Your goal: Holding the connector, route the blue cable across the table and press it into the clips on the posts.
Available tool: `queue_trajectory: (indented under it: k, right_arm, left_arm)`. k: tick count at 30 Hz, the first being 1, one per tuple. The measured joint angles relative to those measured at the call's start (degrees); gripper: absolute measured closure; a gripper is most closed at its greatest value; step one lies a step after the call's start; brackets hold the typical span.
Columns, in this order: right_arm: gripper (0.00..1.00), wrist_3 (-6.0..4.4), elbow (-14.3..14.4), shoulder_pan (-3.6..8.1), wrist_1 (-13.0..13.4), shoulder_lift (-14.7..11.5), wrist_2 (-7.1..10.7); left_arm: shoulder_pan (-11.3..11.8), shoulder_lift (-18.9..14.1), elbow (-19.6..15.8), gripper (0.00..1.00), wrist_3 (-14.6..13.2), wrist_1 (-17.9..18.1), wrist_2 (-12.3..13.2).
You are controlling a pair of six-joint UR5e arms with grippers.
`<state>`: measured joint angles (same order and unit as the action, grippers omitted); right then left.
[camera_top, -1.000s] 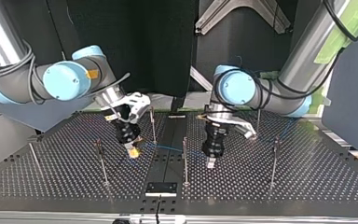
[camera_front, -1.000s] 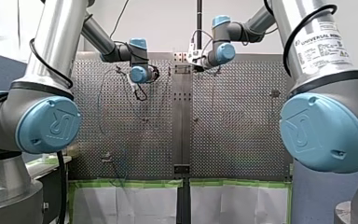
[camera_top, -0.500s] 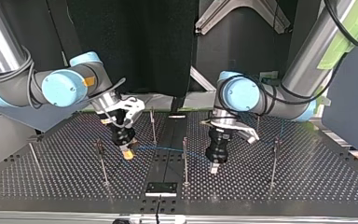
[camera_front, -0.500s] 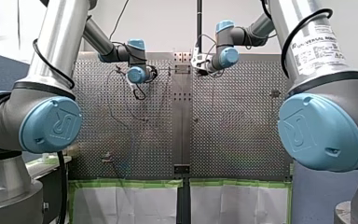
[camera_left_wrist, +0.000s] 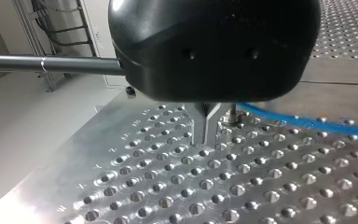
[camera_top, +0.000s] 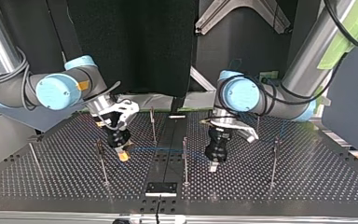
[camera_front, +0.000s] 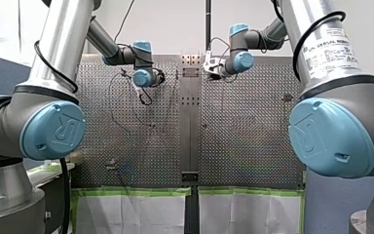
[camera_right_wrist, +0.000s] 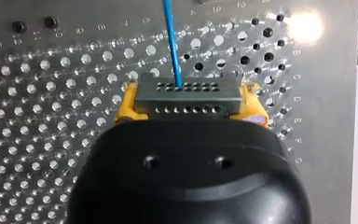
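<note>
My right gripper [camera_right_wrist: 189, 106] is shut on the grey connector [camera_right_wrist: 188, 95], with its yellow pads [camera_right_wrist: 127, 106] on either end. The blue cable [camera_right_wrist: 171, 37] leaves the connector and runs ahead over the perforated table. At the top view's left of centre, that gripper [camera_top: 122, 156] hangs low over the plate. From there the cable [camera_top: 168, 150] stretches past the middle post [camera_top: 185, 161] towards my left gripper [camera_top: 213, 165]. In the left wrist view, my left gripper [camera_left_wrist: 207, 140] stands just above the plate, and the cable [camera_left_wrist: 307, 123] runs above the table right behind it.
Thin metal posts stand on the table: one [camera_top: 102, 163] beside my right gripper, one [camera_top: 153, 123] behind it, one [camera_top: 274, 161] at the top view's right and one [camera_top: 34, 158] at its far left. A small black plate [camera_top: 161, 188] sits at the near middle edge.
My right gripper has carried the connector towards the top view's left, drawing the cable out straighter. My left gripper has shifted only slightly.
</note>
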<state>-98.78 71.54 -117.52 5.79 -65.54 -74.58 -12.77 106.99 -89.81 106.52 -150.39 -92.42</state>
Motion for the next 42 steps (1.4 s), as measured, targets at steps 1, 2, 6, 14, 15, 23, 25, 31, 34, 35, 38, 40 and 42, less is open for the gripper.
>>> queue_trajectory:
  k: [1, 2, 6, 14, 15, 23, 25, 31, 34, 35, 38, 40, 42]
  right_arm:
    - [1.00, 0.05, -0.01, 0.05, -0.02, 0.00, 0.10]
    - [1.00, 0.09, -0.01, 0.06, -0.03, 0.00, 0.17]
    - [1.00, 0.21, 0.00, 0.06, -0.07, 0.00, 0.35]
    - [1.00, 0.23, 0.00, 0.09, -0.18, 0.00, 0.38]
    - [1.00, 0.21, -0.01, 0.10, -0.20, 0.01, 0.36]
    - [1.00, 0.19, 0.01, 0.07, -0.36, -0.01, 0.31]
    - [1.00, 0.22, 0.02, 0.02, -0.39, -0.05, 0.28]
    - [1.00, 0.21, 0.04, -0.11, -0.41, -0.08, 0.27]
    - [1.00, 0.15, 0.02, -0.11, -0.44, -0.08, 0.30]
    - [1.00, 0.14, 0.03, -0.12, -0.45, -0.08, 0.32]
    - [1.00, 0.09, 0.04, -0.06, -0.49, -0.08, 0.33]
    - [1.00, 0.04, 0.04, 0.02, -0.50, -0.08, 0.32]
    - [1.00, 0.01, 0.04, 0.09, -0.50, -0.08, 0.29]
  left_arm:
    - [-0.07, -0.01, 0.00, 0.78, -0.02, -0.29, -0.16]
    - [-0.14, -0.01, 0.00, 0.63, -0.04, -0.65, -0.39]
    - [-0.51, -0.02, -0.03, 0.18, -0.16, -2.59, -1.60]
    - [-1.51, -0.14, -0.13, 0.02, -2.36, -6.15, -3.58]
    - [-1.82, -0.27, -0.27, 0.02, -2.94, -6.74, -4.12]
    - [-3.09, -2.44, -2.53, 0.02, -3.65, -10.13, -6.39]
    - [-3.29, -3.34, -3.41, 0.02, -3.04, -10.36, -5.82]
    - [-4.22, -6.09, -6.18, 0.02, -2.46, -12.25, -4.52]
    - [-4.75, -7.42, -7.51, 0.02, -2.85, -13.53, -4.56]
    - [-4.91, -7.85, -7.94, 0.02, -2.95, -13.85, -4.61]
    - [-5.49, -9.32, -9.41, 0.02, -3.01, -14.42, -4.75]
    - [-5.92, -10.46, -10.53, 0.02, -2.95, -14.40, -4.79]
    - [-6.33, -11.72, -11.80, 0.02, -3.00, -14.14, -4.80]
